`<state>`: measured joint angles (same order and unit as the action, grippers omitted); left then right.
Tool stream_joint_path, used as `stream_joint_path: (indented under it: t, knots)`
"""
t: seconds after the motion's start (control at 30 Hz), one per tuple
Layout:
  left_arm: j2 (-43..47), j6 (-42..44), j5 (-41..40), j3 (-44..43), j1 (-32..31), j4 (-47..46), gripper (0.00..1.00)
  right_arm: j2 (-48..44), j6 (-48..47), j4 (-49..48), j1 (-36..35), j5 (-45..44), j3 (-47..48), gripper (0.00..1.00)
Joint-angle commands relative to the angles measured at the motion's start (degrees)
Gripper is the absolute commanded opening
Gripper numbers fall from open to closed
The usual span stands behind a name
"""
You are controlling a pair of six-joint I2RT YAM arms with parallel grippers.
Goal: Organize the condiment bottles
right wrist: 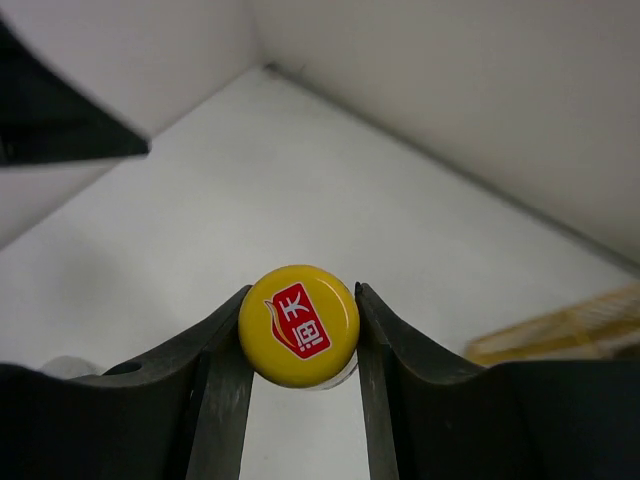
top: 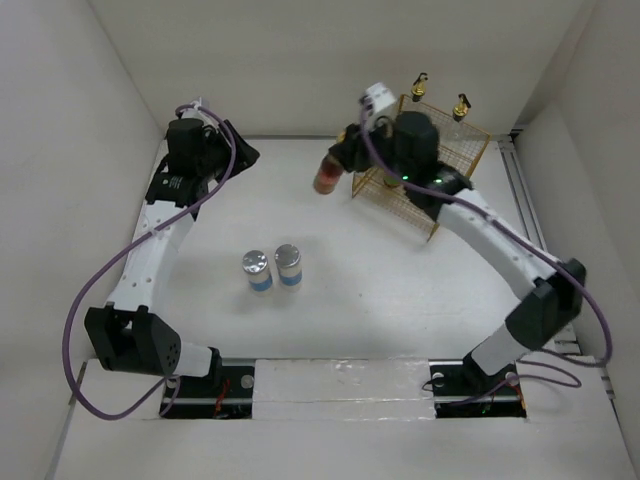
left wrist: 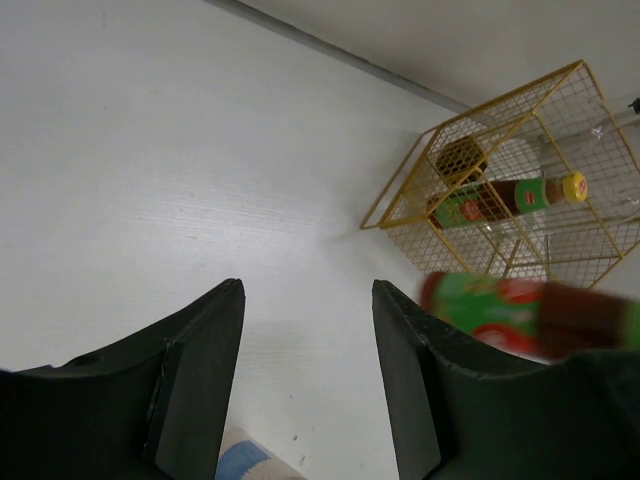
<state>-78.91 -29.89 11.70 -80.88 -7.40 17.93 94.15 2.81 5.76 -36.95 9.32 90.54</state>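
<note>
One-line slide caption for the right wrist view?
Right gripper clamping a yellow-capped sauce bottle, white table below, yellow wire rack edge at right.

Yellow cap of the held sauce bottle (right wrist: 298,325), tilted red badge with white Chinese characters, 天 legible, green label on the racked sauce bottle (left wrist: 500,198) too blurred to read

White table (top: 330,330) — plain white walls (top: 300,60) around.

Our left gripper (left wrist: 308,288) gapes empty at six o'clock; rack (left wrist: 510,97) holding sauce bottle (left wrist: 500,198) at two; second bottle (left wrist: 510,312), blurred, at four.
</note>
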Motion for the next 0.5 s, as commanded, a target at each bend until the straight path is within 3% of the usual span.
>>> stream_joint_path:
  t: [0.0,0.3,0.47]
  knots:
    - [0.78,-0.87,2.53,3.09,-0.51,-2.81,0.50,-10.54,2.11,-5.07,6.26,-2.47,-1.68,0.00]
    - [-2.20,-1.49,5.61,2.67,-0.51,-3.96,0.50,-14.78,2.64,4.87,26.11,-2.47,0.68,0.00]
    - [-3.44,-1.49,6.75,0.82,-0.51,-3.96,0.50,-11.54,2.11,3.65,31.84,-3.78,1.83,0.00]
